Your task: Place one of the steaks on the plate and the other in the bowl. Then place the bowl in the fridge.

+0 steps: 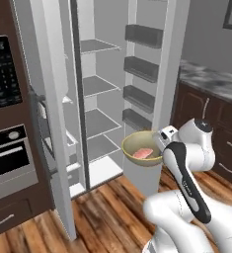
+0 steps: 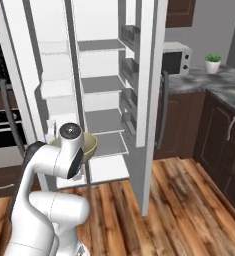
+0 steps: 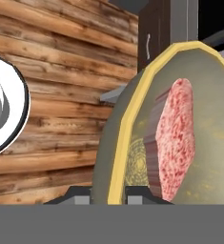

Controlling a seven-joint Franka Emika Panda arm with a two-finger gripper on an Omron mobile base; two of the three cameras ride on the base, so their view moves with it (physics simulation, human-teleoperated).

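Observation:
The yellowish-tan bowl [image 1: 137, 144] hangs in the air in front of the open fridge [image 1: 100, 121], about level with its lower shelves. One pinkish-red steak [image 1: 143, 153] lies inside it. My gripper [image 1: 162, 143] is shut on the bowl's right rim. In the hand view the bowl [image 3: 213, 157] stands on edge with the steak [image 3: 178, 138] against its inner wall, and my gripper [image 3: 108, 195] pinches the yellow rim. From the right base view the bowl [image 2: 92, 142] peeks out behind my wrist, before the fridge [image 2: 104, 120]. The plate is out of view.
Both fridge doors stand open; the right door [image 1: 142, 74] carries dark bins and the left door [image 1: 51, 128] juts toward me. A black built-in oven [image 1: 6, 153] is at the left. Dark cabinets under a grey counter [image 1: 211, 81] run along the right, with a microwave [image 2: 176, 57].

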